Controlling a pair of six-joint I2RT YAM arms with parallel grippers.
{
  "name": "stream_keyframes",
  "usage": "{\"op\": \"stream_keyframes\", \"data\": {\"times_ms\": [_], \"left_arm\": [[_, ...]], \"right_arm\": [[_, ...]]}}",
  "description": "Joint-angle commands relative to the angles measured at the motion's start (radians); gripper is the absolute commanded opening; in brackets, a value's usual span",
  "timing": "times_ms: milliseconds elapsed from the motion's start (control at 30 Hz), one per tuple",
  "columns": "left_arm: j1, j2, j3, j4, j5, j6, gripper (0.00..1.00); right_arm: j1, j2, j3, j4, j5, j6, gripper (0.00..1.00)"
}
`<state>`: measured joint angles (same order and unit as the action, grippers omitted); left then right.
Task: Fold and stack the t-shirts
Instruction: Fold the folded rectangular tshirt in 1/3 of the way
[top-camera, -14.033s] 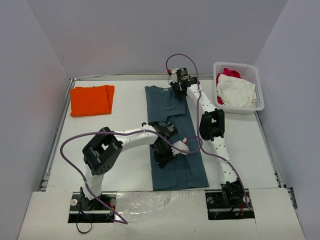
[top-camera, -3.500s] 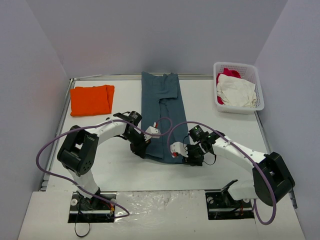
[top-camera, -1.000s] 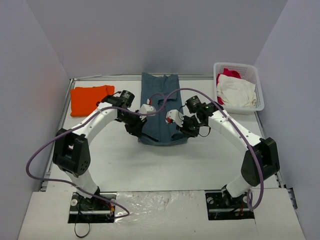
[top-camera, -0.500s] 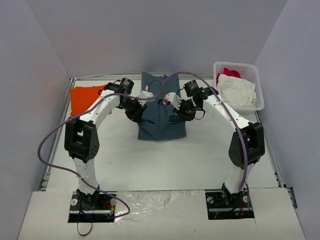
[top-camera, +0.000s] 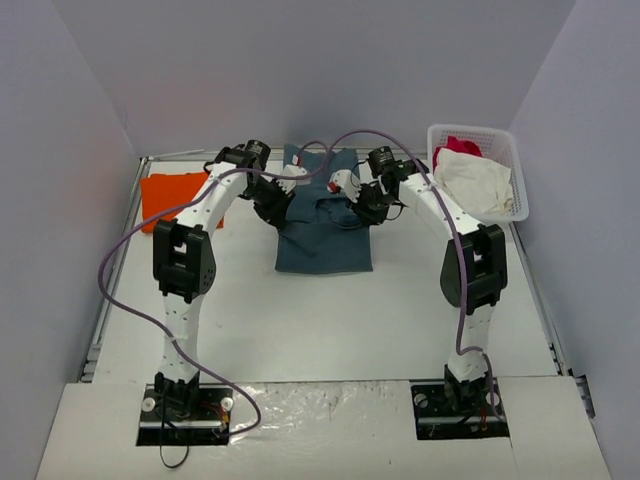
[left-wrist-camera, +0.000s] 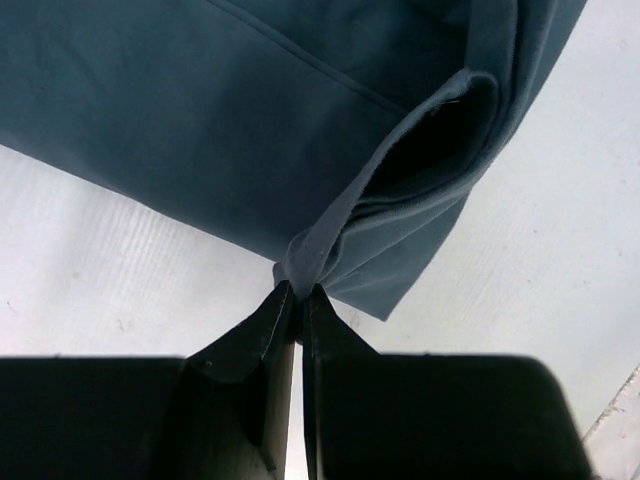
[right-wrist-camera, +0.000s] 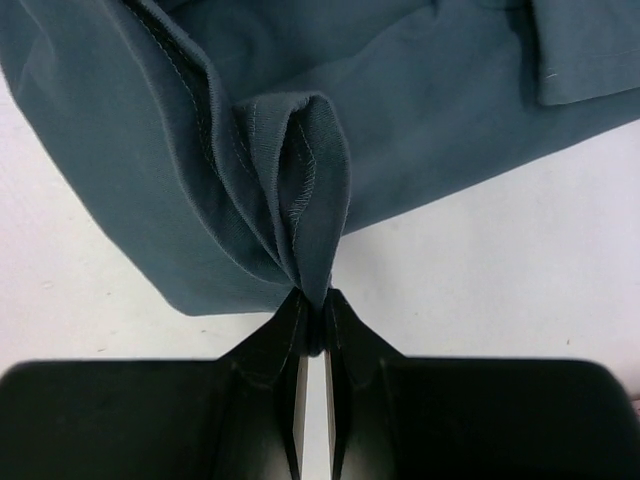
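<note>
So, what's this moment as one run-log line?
step: fold slate-blue t-shirt | left tool: pinching its edge | right tool: pinching its edge | orange t-shirt: folded

The shirt (top-camera: 325, 240) lies by the middle of the table's (top-camera: 300, 320) far edge. A second shirt (top-camera: 160, 200) lies left of it, near the far left corner. A basket (top-camera: 470, 128) with garments (top-camera: 475, 180) in it sits at the far right corner. The left gripper (left-wrist-camera: 297, 292) grips the shirt's left side, the right gripper (right-wrist-camera: 315, 300) its right.
</note>
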<state>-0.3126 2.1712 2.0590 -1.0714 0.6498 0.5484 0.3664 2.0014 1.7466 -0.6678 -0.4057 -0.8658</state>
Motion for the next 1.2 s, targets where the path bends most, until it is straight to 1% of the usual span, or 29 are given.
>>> {"op": "stream_keyframes", "data": {"times_ms": [0, 167, 467, 833, 1167], "left_arm": [[0.007, 0.024, 0.093, -0.068, 0.016, 0.030, 0.02], [0.012, 0.085, 0.206, -0.102, 0.016, 0.035, 0.02], [0.020, 0.165, 0.322, -0.108, 0.004, 0.030, 0.02], [0.030, 0.216, 0.355, -0.053, -0.013, 0.013, 0.02], [0.032, 0.274, 0.415, -0.039, -0.015, 0.010, 0.02]], "right_arm": [[-0.015, 0.039, 0.080, -0.026, 0.004, -0.010, 0.00], [-0.027, 0.102, 0.148, -0.027, 0.001, -0.013, 0.00], [-0.040, 0.198, 0.249, -0.029, -0.001, -0.021, 0.00], [-0.053, 0.278, 0.338, -0.029, 0.001, -0.022, 0.00], [-0.057, 0.338, 0.392, -0.026, 0.010, -0.024, 0.00]]}}
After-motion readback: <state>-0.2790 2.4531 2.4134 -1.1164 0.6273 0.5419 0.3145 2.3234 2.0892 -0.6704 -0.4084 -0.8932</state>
